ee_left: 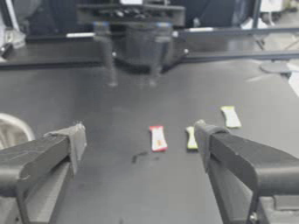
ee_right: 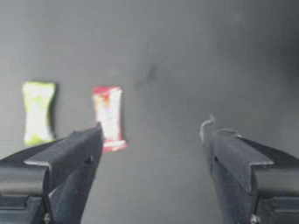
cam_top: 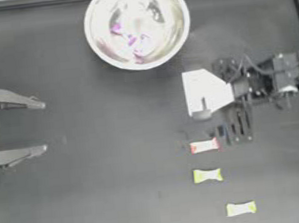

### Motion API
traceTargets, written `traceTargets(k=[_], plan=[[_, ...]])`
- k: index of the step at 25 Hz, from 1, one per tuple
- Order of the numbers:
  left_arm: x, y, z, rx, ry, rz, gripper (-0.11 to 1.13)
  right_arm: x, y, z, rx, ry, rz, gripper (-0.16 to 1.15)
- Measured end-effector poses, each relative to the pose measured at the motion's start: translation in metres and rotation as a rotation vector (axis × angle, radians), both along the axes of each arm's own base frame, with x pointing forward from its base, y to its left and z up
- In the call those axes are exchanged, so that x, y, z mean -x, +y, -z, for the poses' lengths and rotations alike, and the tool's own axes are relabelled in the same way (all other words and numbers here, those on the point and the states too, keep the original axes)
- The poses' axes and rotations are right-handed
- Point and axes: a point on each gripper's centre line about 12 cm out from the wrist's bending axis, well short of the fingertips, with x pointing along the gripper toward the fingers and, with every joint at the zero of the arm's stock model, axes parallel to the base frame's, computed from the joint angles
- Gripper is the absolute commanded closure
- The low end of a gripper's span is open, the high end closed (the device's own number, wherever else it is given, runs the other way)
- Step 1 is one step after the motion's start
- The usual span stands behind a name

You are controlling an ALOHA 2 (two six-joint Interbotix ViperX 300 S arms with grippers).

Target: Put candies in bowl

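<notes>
bare table point(cam_top: 106, 178) between left end effector point(cam_top: 39, 126) and red-and-white candy point(cam_top: 203, 146), right end effector point(cam_top: 234, 124) beside it

Three candies out, a few in the bowl.
You're seeing red-white point(cam_top: 203, 146) and two yellow-green candies point(cam_top: 207, 176) point(cam_top: 241, 208) lying flat on the table; purple ones point(cam_top: 131, 40) are sitting inside the bowl point(cam_top: 102, 53).

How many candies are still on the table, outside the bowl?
3, in a loose line below the right gripper: the red-and-white candy nearest it, a yellow-green candy next, another yellow-green candy farthest. None looks hidden.
</notes>
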Motion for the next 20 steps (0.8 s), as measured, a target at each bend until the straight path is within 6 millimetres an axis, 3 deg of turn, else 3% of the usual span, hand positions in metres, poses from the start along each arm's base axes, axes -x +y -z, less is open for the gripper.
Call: traceTargets(k=[10,20], plan=[[0.0,0.001,0.0,0.0,-0.002,-0.003,-0.01,0.001,0.023,0.035,0.028,0.099,0.019,0.02],[0.0,0.001,0.0,0.0,-0.002,-0.003,-0.01,-0.011,0.026,0.071,0.034,0.161,0.01,0.02]])
